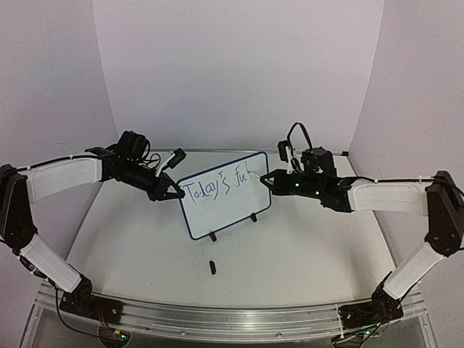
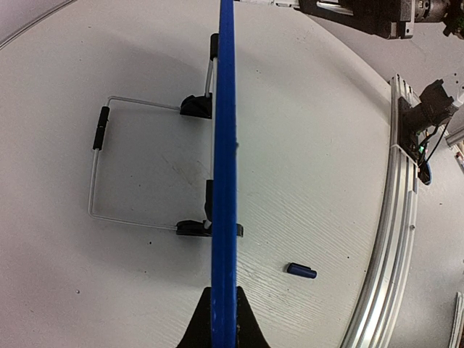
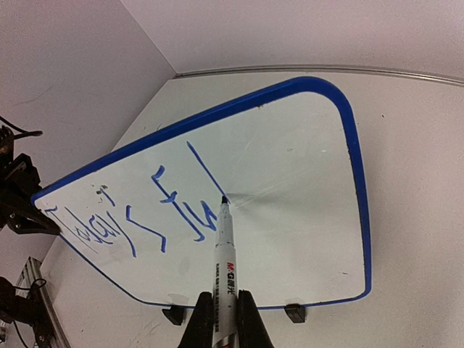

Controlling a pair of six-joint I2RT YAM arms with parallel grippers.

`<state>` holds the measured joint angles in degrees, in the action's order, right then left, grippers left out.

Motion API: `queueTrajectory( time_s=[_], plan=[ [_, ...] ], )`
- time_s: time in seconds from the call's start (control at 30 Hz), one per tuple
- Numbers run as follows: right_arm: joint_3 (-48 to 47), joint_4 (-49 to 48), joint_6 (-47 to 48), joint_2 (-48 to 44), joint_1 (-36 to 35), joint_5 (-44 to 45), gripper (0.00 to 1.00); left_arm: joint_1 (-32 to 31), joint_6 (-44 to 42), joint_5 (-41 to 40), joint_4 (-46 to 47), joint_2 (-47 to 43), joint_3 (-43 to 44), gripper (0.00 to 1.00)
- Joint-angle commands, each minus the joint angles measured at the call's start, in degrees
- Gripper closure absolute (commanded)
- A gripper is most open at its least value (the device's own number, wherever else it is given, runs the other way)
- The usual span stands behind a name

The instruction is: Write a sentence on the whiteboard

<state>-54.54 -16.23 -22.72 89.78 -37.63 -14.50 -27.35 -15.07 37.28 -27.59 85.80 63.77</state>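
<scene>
Whiteboard (image 1: 225, 206) edge pinched by left tool (image 1: 180, 192); right tool (image 1: 262, 180) pinches marker (image 3: 223, 246) (tip on white face).

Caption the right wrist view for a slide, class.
The right fingers hold the marker against the whiteboard, its sentence half-written.

Whiteboard (image 3: 290, 217) glossy, smooth; table (image 2: 326, 145) matt, faintly scuffed; stand (image 2: 91, 181) thin metal wire

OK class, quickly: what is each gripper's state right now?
Left gripper: closed on the whiteboard edge.
Right gripper: closed on the marker pen.
</scene>
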Motion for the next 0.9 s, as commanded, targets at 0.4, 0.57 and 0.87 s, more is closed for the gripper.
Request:
queueTrajectory(
  time_s=[0.4,0.57,0.87],
  plan=[
    [-2.3,-0.5,0.6,1.5,0.2,0.2,1.0,-1.1,-0.8,-2.6,-2.9,2.4,1.0,1.0],
    [-1.6,-0.5,0.4,2.0,0.2,0.1,1.0,-1.1,-0.8,-2.6,-2.9,2.5,1.1,1.0],
    [0.5,-0.5,-0.3,1.9,0.2,0.9,1.0,-1.1,-0.8,-2.5,-2.9,2.5,1.0,1.0]
  ],
)
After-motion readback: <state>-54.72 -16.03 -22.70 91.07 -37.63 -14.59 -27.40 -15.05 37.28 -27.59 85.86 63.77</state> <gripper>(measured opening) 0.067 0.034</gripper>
